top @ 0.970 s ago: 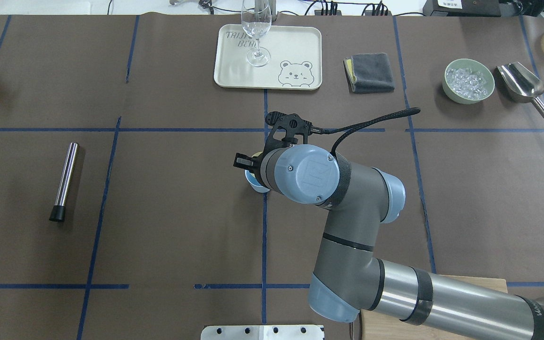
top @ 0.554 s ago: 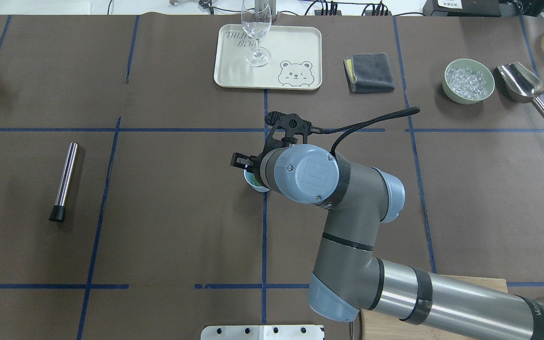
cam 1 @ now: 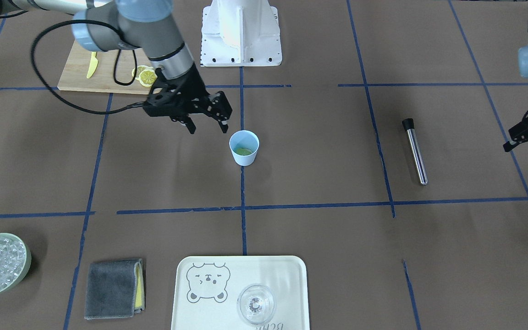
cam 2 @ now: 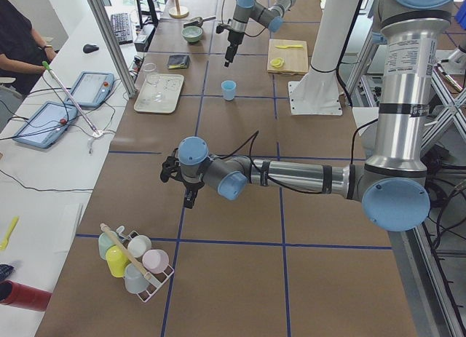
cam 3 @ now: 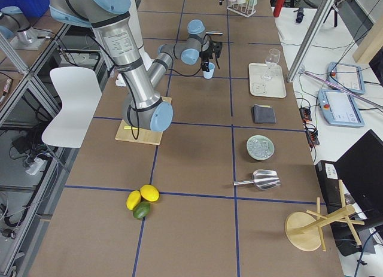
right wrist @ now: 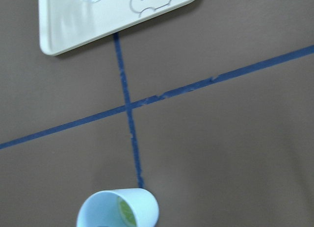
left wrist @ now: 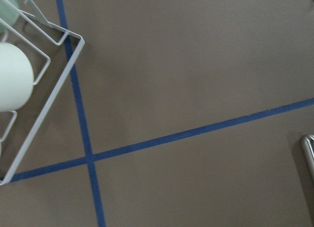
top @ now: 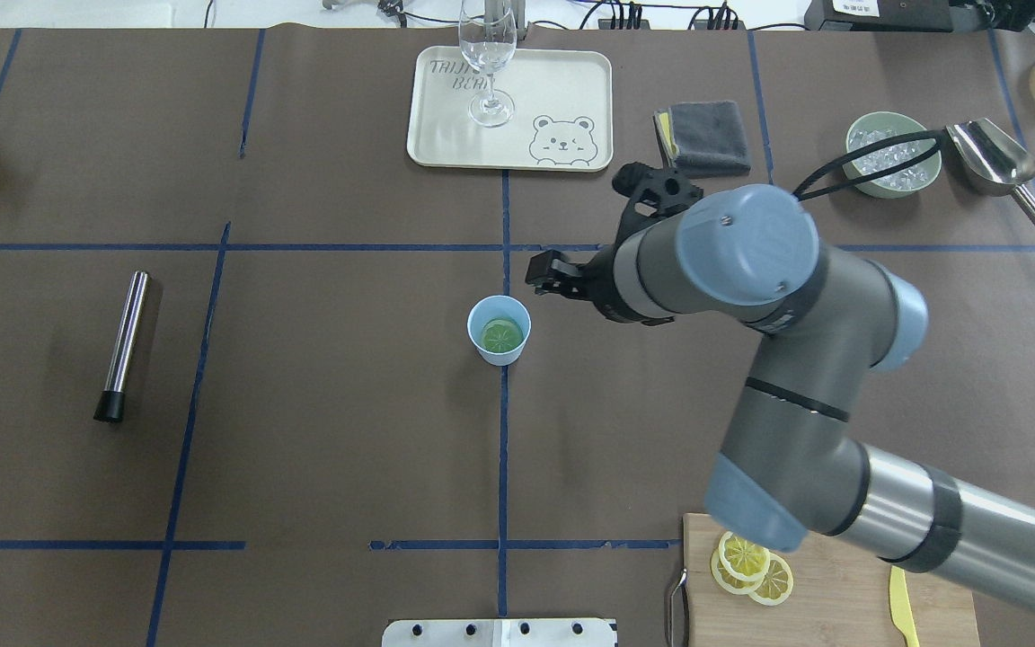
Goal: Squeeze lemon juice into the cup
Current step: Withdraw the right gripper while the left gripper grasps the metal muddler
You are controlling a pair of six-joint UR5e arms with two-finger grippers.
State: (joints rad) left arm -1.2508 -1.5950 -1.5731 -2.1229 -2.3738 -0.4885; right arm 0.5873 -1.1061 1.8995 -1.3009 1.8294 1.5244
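Lemon slice (top: 500,335) is seen lying flat at the bottom of the light-blue cup (top: 501,358), just left of centre in the overhead frame, on the blue tape line (top: 502,431); a second earlier the cup was largely covered by the right arm (top: 778,377), and a yellow edge was glimpsed at the fingers above the rim. The right gripper (cam 1: 208,127) has since been drawn away. It is now placed to the right of the cup and slightly higher in the overhead frame, apart from it, its fingers spread wide with nothing held between them. The release is thus judged done and the withdrawal under way; whether any juice was pressed out cannot be told. Spare slices (top: 747,566) are left on the wooden board (top: 841,593) at lower right; the left gripper (cam 1: 527,137) — at the right edge of the front-facing frame — is shown moving, fingers apart and empty.
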